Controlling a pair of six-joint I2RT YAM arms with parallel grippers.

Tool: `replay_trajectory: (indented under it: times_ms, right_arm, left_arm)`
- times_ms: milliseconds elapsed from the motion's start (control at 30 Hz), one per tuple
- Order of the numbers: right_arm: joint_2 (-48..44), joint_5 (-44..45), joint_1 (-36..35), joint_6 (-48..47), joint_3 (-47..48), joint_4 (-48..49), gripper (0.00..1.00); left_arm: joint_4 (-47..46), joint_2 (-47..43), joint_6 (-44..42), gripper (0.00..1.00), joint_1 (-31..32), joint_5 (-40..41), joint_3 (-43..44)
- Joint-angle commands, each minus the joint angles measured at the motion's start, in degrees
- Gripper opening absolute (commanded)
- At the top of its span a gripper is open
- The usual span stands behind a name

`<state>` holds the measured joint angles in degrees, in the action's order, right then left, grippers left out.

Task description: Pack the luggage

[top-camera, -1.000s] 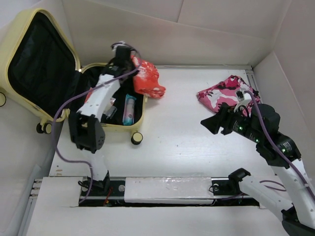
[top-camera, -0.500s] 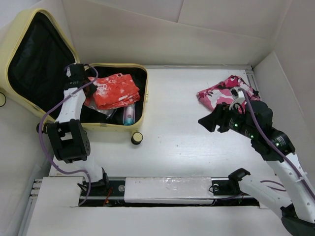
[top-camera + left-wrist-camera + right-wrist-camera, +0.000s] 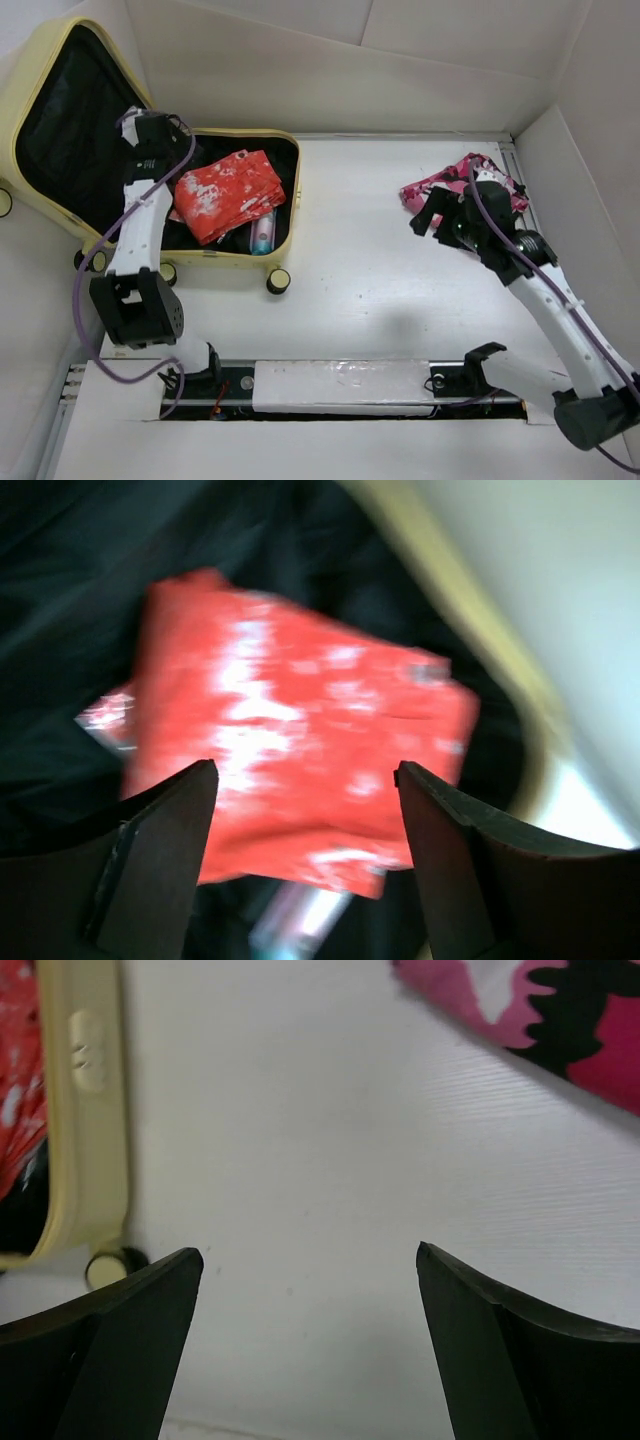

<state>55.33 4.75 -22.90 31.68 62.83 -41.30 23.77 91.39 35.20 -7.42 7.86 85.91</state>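
The luggage (image 3: 20,120), a pale yellow hard-shell case, lies open at the far left with its lid up and black lining showing. A red-and-white cloth (image 3: 225,192) rests in its base over a tube (image 3: 262,238). My left gripper (image 3: 160,150) hangs open over the base's left side, above the red cloth (image 3: 300,730), holding nothing. A pink, black and white cloth (image 3: 455,180) lies at the far right. My right gripper (image 3: 428,215) is open just beside its near-left edge, over bare table. The pink cloth (image 3: 560,1020) is up and to the right of those fingers.
The luggage's rim (image 3: 90,1110) and a caster wheel (image 3: 110,1265) show at the left of the right wrist view. Another wheel (image 3: 277,281) sticks out at the case's front corner. White walls close in the table at the back and right.
My left gripper swung left over the case and opened, letting go of the red cloth, which now lies in the base. My right gripper moved down toward the pink cloth and opened wider.
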Motion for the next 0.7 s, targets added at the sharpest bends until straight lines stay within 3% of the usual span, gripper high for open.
replay_trajectory:
  times_ms: [0,100,133,200,233,367,467,567,600,667]
  right_arm:
    - [4.0,8.9,4.7,4.4,0.9,3.9,0.94]
    - [8.6,9.7,12.3,8.8,-0.6,6.1,0.95]
    - [10.1,9.7,14.4,10.8,-1.6,8.9,0.95]
    - [11.9,8.4,22.2,12.7,-2.4,10.6,0.93]
    - [12.9,7.1,24.5,13.5,-3.1,11.2,0.91]
    - [20.2,6.1,34.0,16.7,-3.8,13.6,0.85]
    - [25.8,7.4,37.9,17.2,-2.5,14.3,0.84]
    - [34.9,5.9,39.5,14.8,1.3,14.3,0.72]
    - [39.2,5.1,39.5,13.8,2.5,13.5,0.61]
    - [42.7,3.4,39.5,11.4,4.4,12.5,0.59]
  left_arm:
    - [-5.7,-8.4,1.3,0.67,9.6,-1.0,2.2]
    - [-5.7,-7.1,0.4,0.66,19.2,-0.5,4.1]
    - [-5.7,-5.2,0.4,0.66,25.5,-0.5,4.1]
    - [-5.7,-2.6,0.4,0.66,31.5,-0.5,5.0]
    - [-5.7,0.1,0.4,0.65,37.1,-1.2,5.7]
    - [-5.0,8.5,-0.1,0.65,48.8,-4.9,10.3]
    - [-5.0,14.0,-0.9,0.63,54.9,-7.6,12.5]
    - [-6.7,15.6,-0.9,0.62,57.7,-11.4,12.8]
    - [-7.4,16.3,-0.9,0.62,58.3,-12.3,12.3]
    - [-9.7,16.3,-0.9,0.62,58.9,-14.6,10.3]
